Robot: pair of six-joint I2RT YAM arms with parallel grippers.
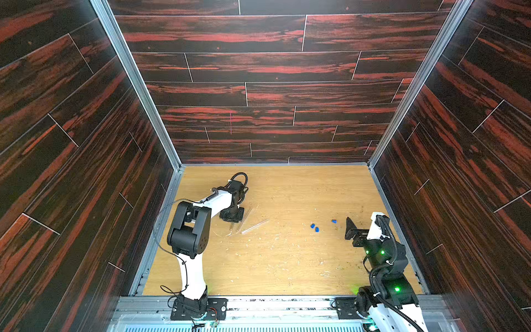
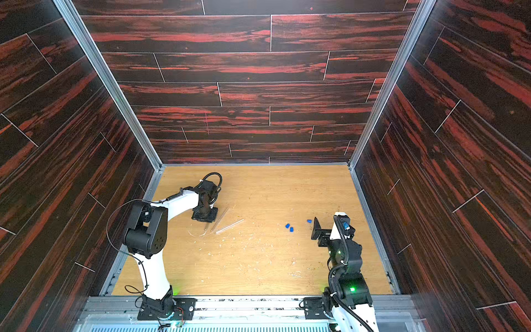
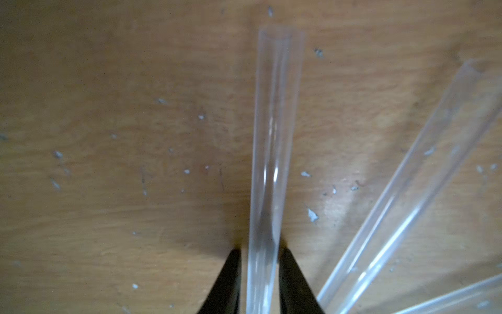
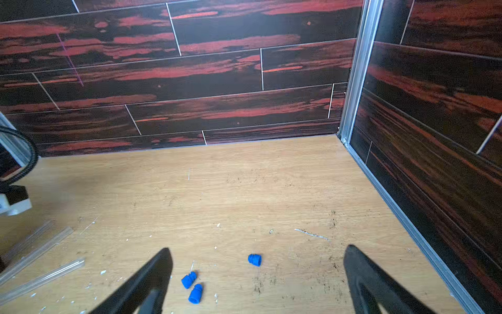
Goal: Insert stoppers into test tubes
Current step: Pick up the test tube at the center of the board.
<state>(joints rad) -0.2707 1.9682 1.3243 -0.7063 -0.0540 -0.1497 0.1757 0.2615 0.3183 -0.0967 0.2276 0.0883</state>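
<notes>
Three clear test tubes lie fanned on the wooden floor at mid-left. My left gripper point(image 3: 260, 250) points down at them, and its black fingers are closing on both sides of one test tube point(image 3: 274, 136), whose open end points away. A second tube point(image 3: 423, 176) and a third tube point(image 3: 461, 296) lie loose beside it. In a top view the tubes point(image 1: 254, 226) show faintly by the left gripper point(image 1: 231, 227). Three blue stoppers lie at mid-right: a pair point(image 4: 188, 280) point(image 4: 195, 293) and a single stopper point(image 4: 254, 260). My right gripper point(image 4: 258, 250) hangs open just right of them point(image 1: 334, 221), holding nothing.
Pale debris specks point(image 1: 275, 238) litter the floor's middle. Dark red-streaked walls with aluminium corner posts point(image 1: 373, 161) close in the back and both sides. The left arm's black elbow point(image 1: 189, 227) stands tall near the left wall. A metal rail point(image 1: 287, 304) runs along the front.
</notes>
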